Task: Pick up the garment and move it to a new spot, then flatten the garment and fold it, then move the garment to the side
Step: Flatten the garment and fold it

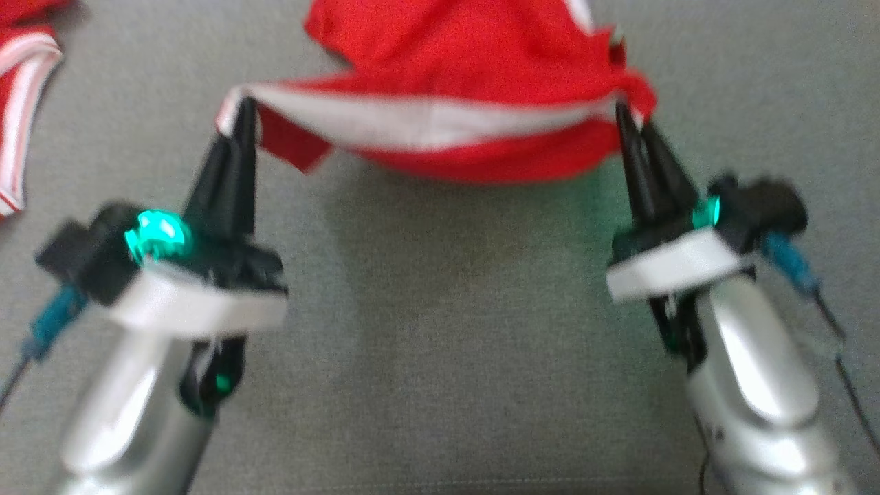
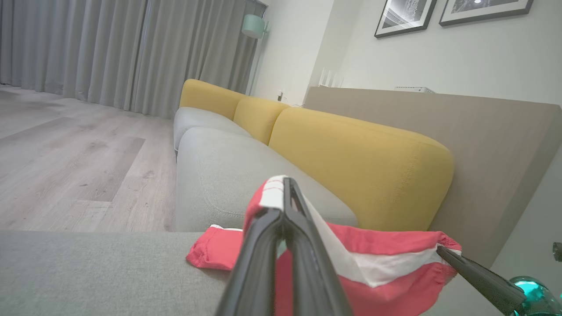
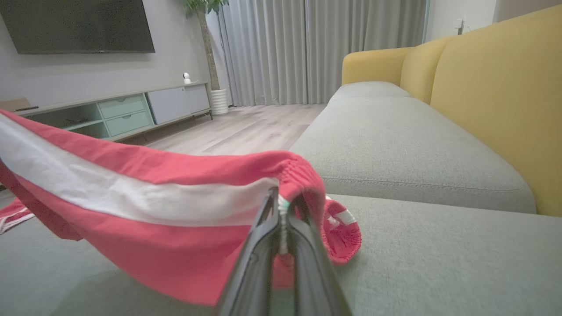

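Observation:
The garment (image 1: 460,82) is red cloth with a white stripe, hanging stretched between my two grippers above the grey sofa seat. My left gripper (image 1: 245,110) is shut on its left end, pinching the white stripe. My right gripper (image 1: 624,113) is shut on its right end at the gathered red hem. In the left wrist view the garment (image 2: 377,263) sags away from my left gripper (image 2: 285,186) toward the right gripper's fingers (image 2: 478,276). In the right wrist view the garment (image 3: 131,197) droops to the left of my right gripper (image 3: 281,206), its far part resting on the seat.
A second red and white garment (image 1: 20,103) lies on the seat at the far left. Yellow back cushions (image 2: 360,166) line the grey sofa seat (image 1: 440,344). Wooden floor (image 2: 66,153), curtains and a low TV cabinet (image 3: 118,112) lie beyond.

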{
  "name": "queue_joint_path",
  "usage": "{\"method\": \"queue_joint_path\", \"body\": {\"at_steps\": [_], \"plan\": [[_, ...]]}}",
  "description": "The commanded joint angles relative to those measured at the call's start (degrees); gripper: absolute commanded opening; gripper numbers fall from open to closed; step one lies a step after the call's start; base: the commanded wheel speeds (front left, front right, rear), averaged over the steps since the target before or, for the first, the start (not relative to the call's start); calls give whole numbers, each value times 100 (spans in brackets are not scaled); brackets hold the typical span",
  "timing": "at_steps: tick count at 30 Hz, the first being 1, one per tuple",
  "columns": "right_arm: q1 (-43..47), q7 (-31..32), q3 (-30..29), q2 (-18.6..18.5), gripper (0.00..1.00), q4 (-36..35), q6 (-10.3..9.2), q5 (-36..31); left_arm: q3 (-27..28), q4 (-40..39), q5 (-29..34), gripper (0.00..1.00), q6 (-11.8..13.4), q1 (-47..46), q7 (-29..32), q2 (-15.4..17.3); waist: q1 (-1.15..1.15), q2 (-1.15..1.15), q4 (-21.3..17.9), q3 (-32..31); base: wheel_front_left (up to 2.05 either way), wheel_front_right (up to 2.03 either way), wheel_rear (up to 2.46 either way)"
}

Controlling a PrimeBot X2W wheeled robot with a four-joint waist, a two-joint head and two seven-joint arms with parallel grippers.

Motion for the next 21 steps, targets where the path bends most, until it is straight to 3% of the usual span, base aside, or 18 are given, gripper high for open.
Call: {"method": "queue_joint_path", "body": {"at_steps": [1, 8, 15, 21], "plan": [[263, -60, 67, 121, 0, -339, 43, 45, 226, -325, 98, 0, 27, 89, -51, 232, 2, 0, 24, -439, 0, 0, 0], [1926, -28, 181, 142, 0, -1263, 43, 148, 205, -1489, 70, 0, 368, 1436, 192, 572, 2, 0, 1, -1307, 0, 0, 0], [3191, 649, 200, 8, 0, -2626, 43, 240, 328, -2674, -76, 0, 937, 2606, 599, 898, 2, 0, -144, -1508, 0, 0, 0], [3506, 1000, 160, -46, 0, -3005, 43, 434, 293, -2761, -324, 0, 966, 2854, 717, 883, 2, 0, -230, -1367, 0, 0, 0]]}}
